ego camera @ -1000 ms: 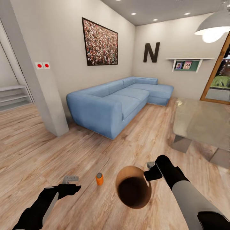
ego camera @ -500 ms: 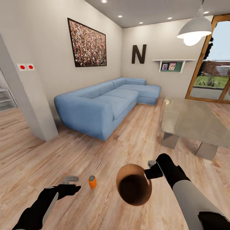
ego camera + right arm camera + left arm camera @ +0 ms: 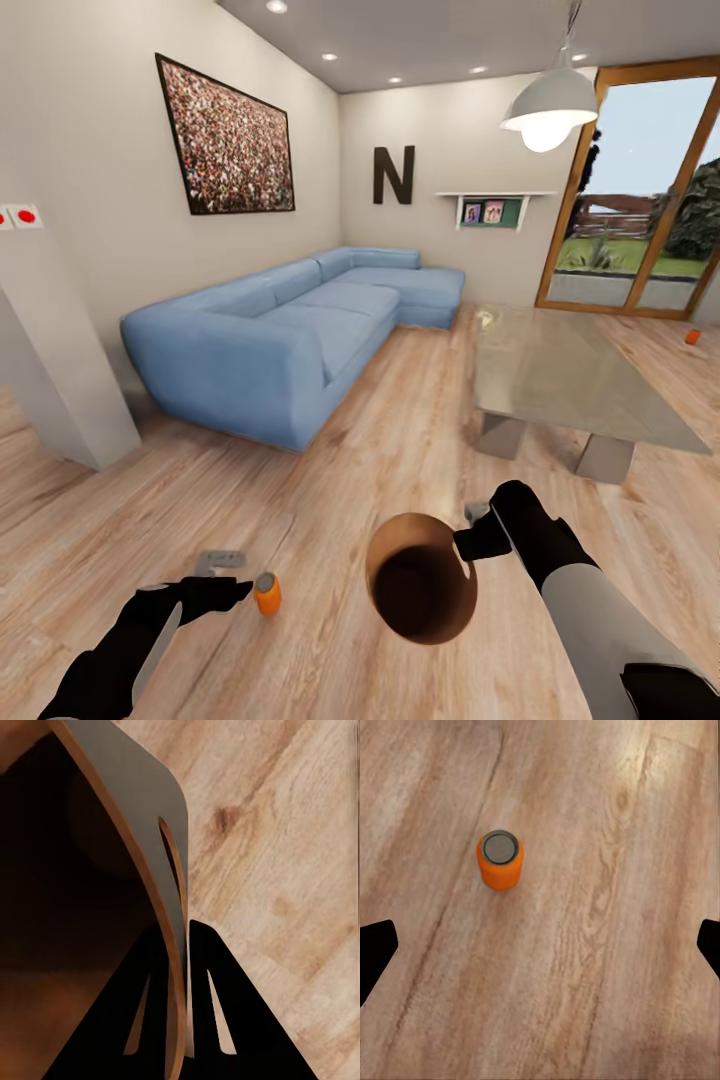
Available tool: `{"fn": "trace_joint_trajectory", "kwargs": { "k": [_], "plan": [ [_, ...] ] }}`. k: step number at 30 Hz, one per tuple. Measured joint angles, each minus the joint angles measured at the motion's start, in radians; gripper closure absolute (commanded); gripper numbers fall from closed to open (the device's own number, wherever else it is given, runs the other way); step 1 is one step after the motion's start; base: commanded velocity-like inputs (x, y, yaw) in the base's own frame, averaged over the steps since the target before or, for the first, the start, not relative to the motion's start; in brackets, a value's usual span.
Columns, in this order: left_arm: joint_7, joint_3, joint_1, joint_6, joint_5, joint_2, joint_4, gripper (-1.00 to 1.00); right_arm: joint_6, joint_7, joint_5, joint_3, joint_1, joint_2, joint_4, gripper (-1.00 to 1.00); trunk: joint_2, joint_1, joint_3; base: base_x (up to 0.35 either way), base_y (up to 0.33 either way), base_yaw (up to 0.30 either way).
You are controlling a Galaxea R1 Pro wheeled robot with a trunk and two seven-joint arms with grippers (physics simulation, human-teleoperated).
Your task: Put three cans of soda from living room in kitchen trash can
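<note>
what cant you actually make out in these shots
- Inside of the trash can, head view and right wrist view: the bottom is in deep shadow, contents unreadable.
- Small orange thing far off on the floor, head view: too small to identify.
- Orange can, left wrist view: seen from above, no label readable.
- Shelf pictures, head view: too small.

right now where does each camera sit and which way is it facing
Head: on the robot's head, looking forward and down over the sofa, table and floor; both arms show, the right tool holding the bin.
Left wrist: above the floor, looking down on an orange can; finger tips show at the edges.
Right wrist: along the fingers clamped on the bin wall.
Shared: head and left wrist show the can; head and right wrist the bin.
</note>
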Motion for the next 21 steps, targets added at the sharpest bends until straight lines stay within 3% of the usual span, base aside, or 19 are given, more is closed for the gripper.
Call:
{"fn": "trace_joint_trajectory", "kwargs": {
  "k": [11, 15, 21],
  "plan": [
    [0.000, 0.000, 0.000, 0.000, -0.001, 0.003, 0.001, -1.00, 0.000, 0.002, -0.003, -0.001, 0.000, -0.005, 0.000, 1.00, 0.000, 0.000, 0.009, 0.252, 0.216, -0.238],
    [-0.001, 0.000, 0.000, 0.000, -0.002, 0.004, 0.001, -1.00, -0.001, 0.001, 0.000, -0.046, 0.002, -0.010, 0.000, 1.00, 0.000, 0.000, 0.012, 0.256, 0.220, -0.238],
    [-0.019, 0.000, 0.000, -0.008, -0.002, 0.004, 0.002, -1.00, 0.000, 0.000, -0.002, -0.084, 0.003, -0.013, 0.004, 1.00, 0.000, 0.000, 0.017, 0.251, 0.212, -0.238]
  ]
}}
